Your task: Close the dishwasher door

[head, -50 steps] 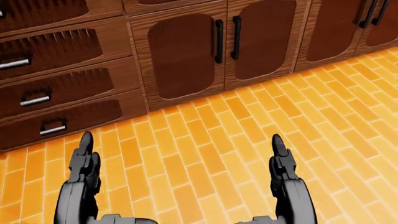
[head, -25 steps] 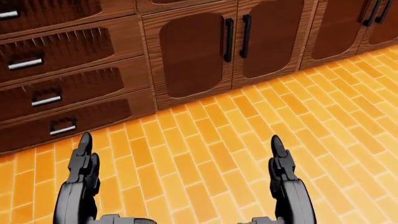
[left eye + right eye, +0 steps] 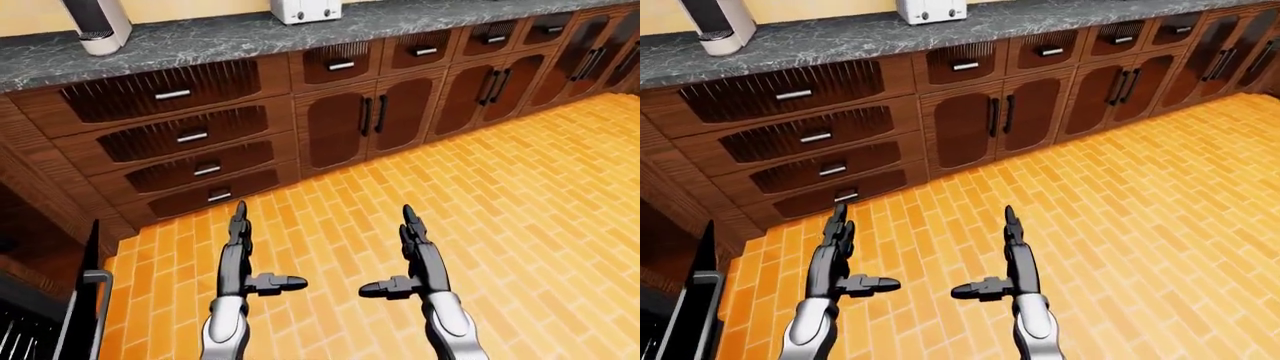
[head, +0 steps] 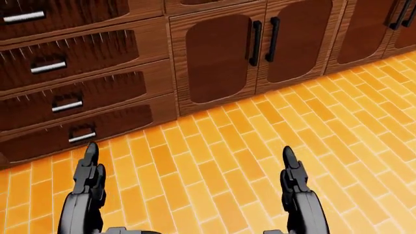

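Dishwasher door (image 3: 85, 300) hangs open at the left-eye view's lower left, judged a stiff, hinged, weighty panel best pushed near its handle (image 3: 97, 279); left hand (image 3: 240, 259) and right hand (image 3: 412, 259) both spread, empty.

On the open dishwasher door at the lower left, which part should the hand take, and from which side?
Probably the grey bar handle near the free edge of the dishwasher door. It stands off the panel, so fingers can hook it. The left hand, open and nearest, should come from the door's right in the left-eye view.
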### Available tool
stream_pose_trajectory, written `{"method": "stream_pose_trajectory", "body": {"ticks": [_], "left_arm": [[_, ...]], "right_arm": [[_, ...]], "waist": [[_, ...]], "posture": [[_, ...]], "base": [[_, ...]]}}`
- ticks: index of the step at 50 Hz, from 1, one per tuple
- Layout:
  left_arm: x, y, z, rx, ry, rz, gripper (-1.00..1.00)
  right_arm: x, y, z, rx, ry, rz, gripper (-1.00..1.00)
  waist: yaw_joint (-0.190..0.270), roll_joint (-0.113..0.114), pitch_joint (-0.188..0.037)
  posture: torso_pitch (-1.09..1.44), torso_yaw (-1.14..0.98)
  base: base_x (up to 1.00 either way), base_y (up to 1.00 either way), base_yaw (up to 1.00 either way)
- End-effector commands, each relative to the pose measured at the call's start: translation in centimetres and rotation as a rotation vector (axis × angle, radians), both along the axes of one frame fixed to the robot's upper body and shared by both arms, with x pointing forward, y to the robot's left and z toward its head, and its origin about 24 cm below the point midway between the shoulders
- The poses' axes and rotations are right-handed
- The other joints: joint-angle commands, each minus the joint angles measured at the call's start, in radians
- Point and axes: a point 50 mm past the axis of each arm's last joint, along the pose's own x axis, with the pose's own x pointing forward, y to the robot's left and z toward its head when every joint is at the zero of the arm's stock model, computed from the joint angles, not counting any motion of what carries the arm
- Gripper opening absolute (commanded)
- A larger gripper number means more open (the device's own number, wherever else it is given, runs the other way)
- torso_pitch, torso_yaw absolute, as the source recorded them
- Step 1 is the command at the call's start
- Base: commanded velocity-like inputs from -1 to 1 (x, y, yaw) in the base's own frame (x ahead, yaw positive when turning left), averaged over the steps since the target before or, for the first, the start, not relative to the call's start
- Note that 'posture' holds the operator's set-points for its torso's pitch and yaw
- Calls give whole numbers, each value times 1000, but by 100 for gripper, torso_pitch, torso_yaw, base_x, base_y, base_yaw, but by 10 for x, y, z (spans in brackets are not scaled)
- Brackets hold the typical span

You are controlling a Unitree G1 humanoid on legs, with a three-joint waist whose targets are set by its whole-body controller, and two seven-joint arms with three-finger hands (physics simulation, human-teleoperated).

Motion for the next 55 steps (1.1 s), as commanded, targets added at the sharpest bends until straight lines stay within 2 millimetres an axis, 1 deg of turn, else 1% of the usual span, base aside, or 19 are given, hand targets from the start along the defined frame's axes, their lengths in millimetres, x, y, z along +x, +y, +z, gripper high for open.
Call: {"method": "stream_pose_trajectory", "body": {"ticks": [1, 5, 6, 7, 8, 10, 16, 27, 29, 31, 32, 34, 36, 38, 44, 45, 48, 50, 55], "left_arm": [[5, 4, 20, 9, -105, 12, 100], [5, 4, 20, 9, -106, 11, 100], [5, 4, 20, 9, -106, 11, 100], [5, 4, 20, 9, -106, 11, 100], [5, 4, 20, 9, -106, 11, 100], [5, 3, 20, 10, -106, 11, 100], [4, 4, 20, 9, -107, 11, 100], [4, 3, 21, 9, -107, 11, 100], [4, 3, 20, 9, -107, 10, 100], [4, 3, 20, 9, -107, 10, 100], [4, 3, 20, 9, -107, 9, 100], [4, 3, 20, 10, -106, 9, 100], [4, 2, 20, 10, -105, 8, 100], [4, 3, 21, 9, -107, 10, 100], [4, 4, 22, 9, -111, 13, 100], [4, 4, 22, 9, -111, 13, 100], [4, 4, 22, 10, -110, 12, 100], [4, 4, 22, 9, -111, 13, 100], [4, 5, 23, 9, -112, 13, 100]], "right_arm": [[6, 7, 21, 11, -111, 28, 100], [6, 7, 21, 10, -112, 27, 100], [6, 7, 21, 10, -112, 27, 100], [6, 7, 21, 9, -112, 27, 100], [7, 6, 23, 6, -120, 21, 100], [7, 6, 22, -3, -122, 15, 100], [6, 7, 22, 8, -117, 28, 100], [6, 8, 21, 12, -118, 34, 100], [6, 8, 21, 11, -117, 34, 100], [7, 8, 21, 11, -117, 33, 100], [7, 8, 21, 12, -116, 35, 100], [8, 8, 21, 3, -118, 30, 100], [8, 8, 21, 2, -118, 28, 100], [7, 8, 21, -1, -116, 26, 100], [7, 8, 20, -3, -109, 27, 100], [7, 8, 20, -3, -109, 28, 100], [7, 8, 20, -2, -109, 30, 100], [7, 9, 20, -3, -109, 30, 100], [7, 9, 20, -5, -108, 30, 100]], "waist": [[5, 3, -11], [3, 70, 2], [3, 104, -7], [9, 159, -22], [17, 99, 5], [16, 114, -5], [40, 94, -9], [35, 32, -6], [33, 4, -3], [25, -57, -22], [15, -5, -7], [12, -25, 12], [22, -13, -16], [20, -4, -5], [8, 70, -9], [6, 52, -4], [12, 53, -33], [18, 44, -10], [21, 58, -8]], "posture": [[0, 0], [0, 0], [0, 0], [0, 0], [0, 0], [0, 0], [0, 0], [0, 0], [0, 0], [0, 0], [0, 0], [0, 0], [0, 0], [0, 0], [0, 0], [0, 0], [0, 0], [0, 0], [0, 0]], "base": [[0, 39, 0], [0, 38, 0], [0, 37, 0], [0, 38, 0], [0, 0, 0], [0, 0, 0], [0, 0, 12], [0, 0, 47], [0, 0, 47], [0, 0, 47], [0, 0, 47], [0, 0, 21], [0, 0, 0], [0, 0, 0], [0, 0, 0], [0, 0, 0], [0, 3, 0], [0, 11, 0], [0, 12, 0]]}}
